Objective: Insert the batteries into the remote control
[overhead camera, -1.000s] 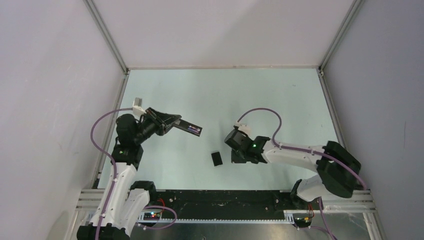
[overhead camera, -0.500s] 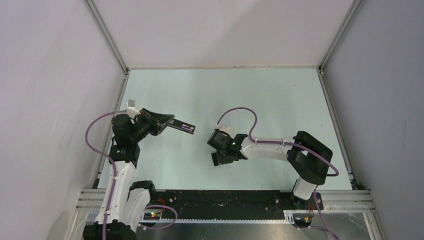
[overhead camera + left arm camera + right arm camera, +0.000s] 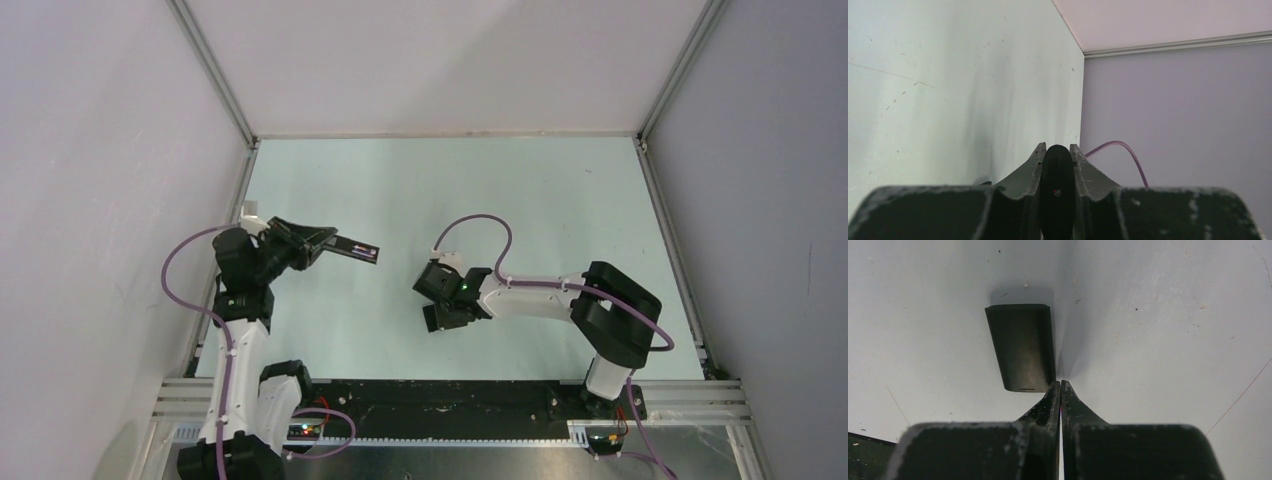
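I hold the remote control (image 3: 350,247) in the left gripper (image 3: 322,240), clamped by one end and raised off the table (image 3: 520,190), well to the left. The fingers (image 3: 1030,170) are closed on its flat faces, so the bar juts towards the middle with one flat face up; held this way, that face can be reached from above. On it I see a purplish and a pale patch; I judge these to be the batteries (image 3: 364,250) seated in the recess, but they are too small to confirm.

The right gripper (image 3: 1060,386) is fully closed and holds nothing. Its tips sit low at the near right corner of the loose cover plate (image 3: 1022,345), which lies flat on the table; I cannot tell whether they touch it. I judge the closed tips are placed there to nudge the cover; fitting it appears to be the step left.
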### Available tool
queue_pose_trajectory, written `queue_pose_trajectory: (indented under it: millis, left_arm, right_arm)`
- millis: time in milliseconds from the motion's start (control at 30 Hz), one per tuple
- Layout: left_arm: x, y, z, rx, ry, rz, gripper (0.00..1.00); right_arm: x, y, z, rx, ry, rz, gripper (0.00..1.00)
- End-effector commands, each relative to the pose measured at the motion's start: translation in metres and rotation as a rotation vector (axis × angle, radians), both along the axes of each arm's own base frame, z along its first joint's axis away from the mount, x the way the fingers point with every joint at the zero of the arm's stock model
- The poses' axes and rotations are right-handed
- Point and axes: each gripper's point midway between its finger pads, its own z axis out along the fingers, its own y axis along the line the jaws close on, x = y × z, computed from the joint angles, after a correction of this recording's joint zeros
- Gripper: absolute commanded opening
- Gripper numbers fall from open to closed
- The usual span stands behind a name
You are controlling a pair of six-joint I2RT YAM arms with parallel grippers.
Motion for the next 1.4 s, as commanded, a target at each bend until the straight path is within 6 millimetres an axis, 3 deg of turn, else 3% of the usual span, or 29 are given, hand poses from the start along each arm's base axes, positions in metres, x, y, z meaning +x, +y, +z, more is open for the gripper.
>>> queue_pose_trajectory:
  millis: [0, 200, 600, 833, 1033, 1100, 1200, 1333, 1367]
  left_arm:
    - [0.0, 0.003, 0.007, 0.021, -0.042, -0.014, 0.0]
    - [0.0, 0.007, 0.004, 0.022, -0.036, -0.001, 0.0]
    - [0.001, 0.009, 0.0, 0.019, -0.025, 0.008, 0.0]
    - [0.002, 0.012, -0.004, 0.026, -0.016, 0.023, 0.0]
    - [0.004, 0.017, -0.008, 0.038, -0.006, 0.042, 0.0]
    - [0.005, 0.02, -0.01, 0.043, -0.001, 0.049, 0.0]
    - [0.005, 0.023, -0.013, 0.051, 0.004, 0.059, 0.0]
    - [0.006, 0.029, -0.018, 0.065, 0.012, 0.076, 0.0]
    - [0.006, 0.031, -0.02, 0.073, 0.016, 0.081, 0.0]
  right_arm:
    - [0.008, -0.002, -0.001, -0.031, -0.022, -0.029, 0.0]
    - [0.004, 0.003, -0.005, -0.033, -0.011, -0.001, 0.0]
    - [-0.02, 0.055, 0.011, 0.11, 0.114, 0.082, 0.0]
    - [0.001, 0.075, 0.001, 0.132, 0.081, 0.045, 0.0]
    - [0.013, 0.079, 0.039, 0.182, -0.022, 0.048, 0.0]
    - [0.017, 0.073, 0.051, 0.178, -0.057, 0.05, 0.05]
    - [0.026, 0.061, 0.065, 0.149, -0.117, 0.068, 0.22]
    - [0.032, 0.054, 0.066, 0.075, -0.179, 0.27, 0.6]
    - [0.034, 0.05, 0.062, 0.031, -0.195, 0.375, 0.74]
